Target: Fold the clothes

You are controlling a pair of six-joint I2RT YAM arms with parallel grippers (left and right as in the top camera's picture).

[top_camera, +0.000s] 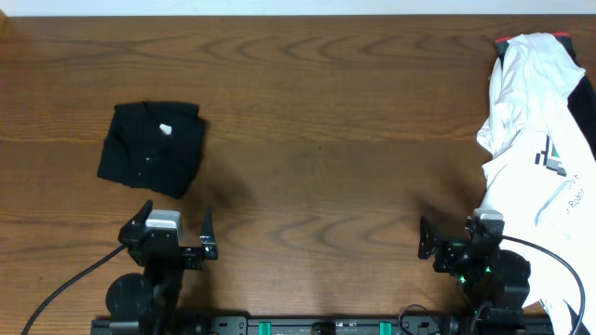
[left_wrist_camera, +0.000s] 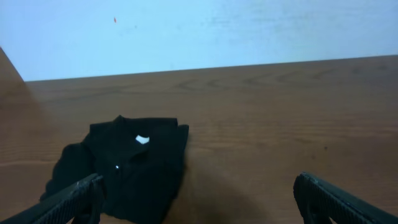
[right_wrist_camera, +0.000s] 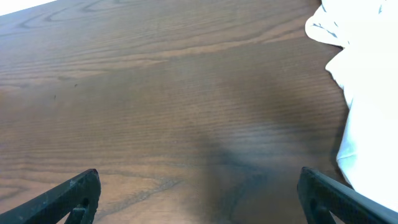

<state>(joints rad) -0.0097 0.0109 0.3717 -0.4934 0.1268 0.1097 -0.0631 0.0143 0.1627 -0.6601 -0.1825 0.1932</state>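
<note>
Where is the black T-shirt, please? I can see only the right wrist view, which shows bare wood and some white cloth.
Observer: The black fabric T-shirt lies in a compact, roughly square bundle on the left part of the brown wooden table, with its white neck tag facing up.
Operator: Thank you. Is the left gripper holding it?
Observer: No. The left gripper is open and clear of the T-shirt, nearer the table's front edge.
Operator: And what is the white cloth beside me?
Observer: It is a crumpled white garment with a green-and-black logo, heaped along the table's right edge.
</note>
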